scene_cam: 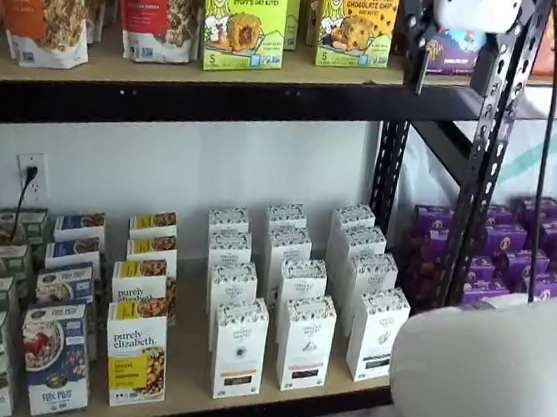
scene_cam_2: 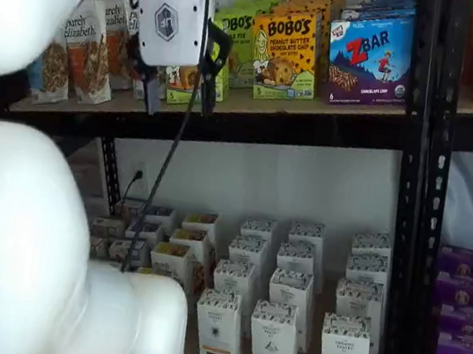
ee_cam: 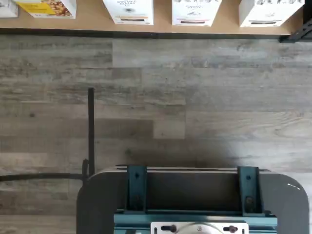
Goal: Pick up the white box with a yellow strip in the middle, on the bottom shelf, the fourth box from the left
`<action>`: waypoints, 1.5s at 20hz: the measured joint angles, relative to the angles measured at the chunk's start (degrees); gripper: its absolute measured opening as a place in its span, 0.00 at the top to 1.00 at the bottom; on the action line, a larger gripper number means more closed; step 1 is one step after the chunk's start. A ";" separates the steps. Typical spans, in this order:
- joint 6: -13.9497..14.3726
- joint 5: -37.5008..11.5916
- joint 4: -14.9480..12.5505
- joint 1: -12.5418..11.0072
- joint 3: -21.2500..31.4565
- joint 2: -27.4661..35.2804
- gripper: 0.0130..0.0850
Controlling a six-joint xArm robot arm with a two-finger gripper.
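The white box point(scene_cam: 238, 348) with a yellow-gold strip low on its front stands at the front of the bottom shelf point(scene_cam: 188, 384), heading the leftmost column of white cartons. It also shows in a shelf view point(scene_cam_2: 218, 330) and in the wrist view point(ee_cam: 128, 12). My gripper point(scene_cam_2: 177, 97) hangs high in front of the upper shelf, far above the box. A gap shows between its two black fingers and nothing is in them. In a shelf view both black fingers show under the white body.
Like white cartons with dark strips point(scene_cam: 305, 342) stand right of the box. A purely elizabeth box point(scene_cam: 136, 358) stands to its left. A black upright point(scene_cam: 486, 152) is at the right, with purple boxes point(scene_cam: 535, 258) beyond. The white arm point(scene_cam: 490, 384) fills the foreground.
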 joint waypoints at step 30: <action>15.61 -30.78 -1.05 16.66 23.99 4.73 0.00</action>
